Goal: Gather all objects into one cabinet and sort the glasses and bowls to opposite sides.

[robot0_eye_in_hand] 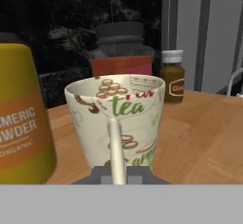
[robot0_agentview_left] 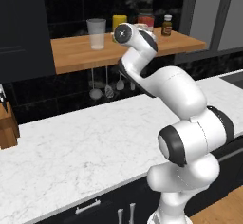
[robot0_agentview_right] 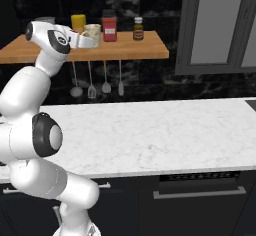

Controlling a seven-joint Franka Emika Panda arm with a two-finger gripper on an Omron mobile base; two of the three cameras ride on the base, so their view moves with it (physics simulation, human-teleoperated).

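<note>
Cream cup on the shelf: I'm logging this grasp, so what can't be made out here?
- Claw: in the hand view the grey band cuts off its tips, so open or shut is unknown.
- Cream cup: the robot's arm covers part of it in both base views.
- Red jar: the cup hides its lower half in the hand view.

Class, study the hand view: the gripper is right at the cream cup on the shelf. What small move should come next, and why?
Probably lift the cream cup straight up. One gripper finger already reaches inside its rim, and the yellow container and red jar stand close by, so moving sideways risks bumping them. The grip itself cannot be confirmed.
</note>
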